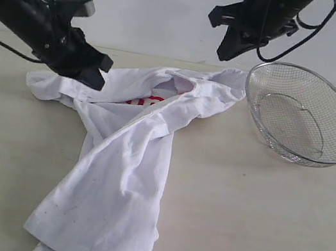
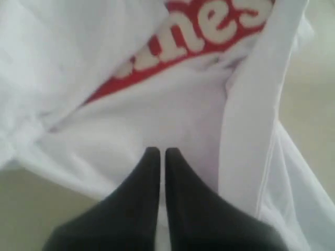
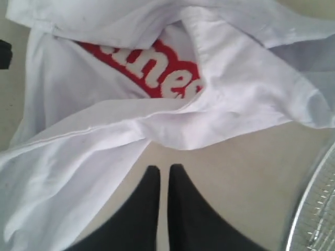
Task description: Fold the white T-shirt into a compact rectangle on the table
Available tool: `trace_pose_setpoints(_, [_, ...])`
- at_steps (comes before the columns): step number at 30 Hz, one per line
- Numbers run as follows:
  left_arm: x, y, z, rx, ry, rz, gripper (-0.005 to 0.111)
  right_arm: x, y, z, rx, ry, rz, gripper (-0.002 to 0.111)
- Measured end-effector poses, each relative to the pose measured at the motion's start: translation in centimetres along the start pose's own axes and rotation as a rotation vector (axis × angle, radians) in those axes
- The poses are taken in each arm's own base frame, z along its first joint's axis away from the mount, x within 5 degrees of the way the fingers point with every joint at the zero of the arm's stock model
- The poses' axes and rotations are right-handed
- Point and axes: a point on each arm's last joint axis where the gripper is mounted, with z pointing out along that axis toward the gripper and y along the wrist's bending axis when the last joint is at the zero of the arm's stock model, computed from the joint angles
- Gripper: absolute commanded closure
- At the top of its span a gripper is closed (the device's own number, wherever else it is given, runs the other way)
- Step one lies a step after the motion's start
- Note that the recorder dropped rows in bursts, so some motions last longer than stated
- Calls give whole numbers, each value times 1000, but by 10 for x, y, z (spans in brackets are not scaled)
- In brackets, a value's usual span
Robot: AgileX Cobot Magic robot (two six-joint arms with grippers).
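Crumpled white T-shirt [image 1: 130, 158] on the table [image 1: 255, 219]; 2 grippers hold nothing.
It lies bunched, collar end at 12 o'clock, hem trailing toward 7 o'clock, wire-mesh basket [image 1: 303, 117] close at 2 o'clock; left gripper [image 2: 158, 151] over the chest and right gripper [image 3: 159, 170] over the shirt's upper part have jaws almost closed; cloth looks light, limp, unlikely to slip; pinching both shoulders seems best.

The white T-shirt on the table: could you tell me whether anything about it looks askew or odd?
Yes. The white T-shirt lies crumpled and twisted into a diagonal band on the table, not spread flat. Folds cover most of its red lettering, and small dark specks dot the lower fabric.
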Motion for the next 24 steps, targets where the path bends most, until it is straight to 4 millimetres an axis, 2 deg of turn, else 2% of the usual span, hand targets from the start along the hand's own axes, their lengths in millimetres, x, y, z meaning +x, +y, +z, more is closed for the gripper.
trace_pose_setpoints(3, [19,-5,13,4,47,-11,102,7,15,17,-29,55,-26,108])
trace_pose_setpoints(6, [33,-10,25,-11,42,-28,102,15,35,35,-64,119,-51,97])
trace_pose_setpoints(8, [38,-16,31,-10,27,-18,102,23,51,49,-87,168,-75,85])
trace_pose_setpoints(12, [40,-35,41,0,6,22,102,31,80,75,-108,199,-102,47])
trace_pose_setpoints(13, [40,-40,42,2,1,30,102,32,87,82,-111,206,-101,41])
trace_pose_setpoints(16, [40,-47,45,5,-1,52,102,35,101,100,-102,218,-83,40])
trace_pose_setpoints(20, [42,-47,47,5,12,62,102,39,104,121,-71,235,-10,43])
trace_pose_setpoints(24, [44,-43,51,-23,14,75,102,43,104,133,-71,253,53,44])
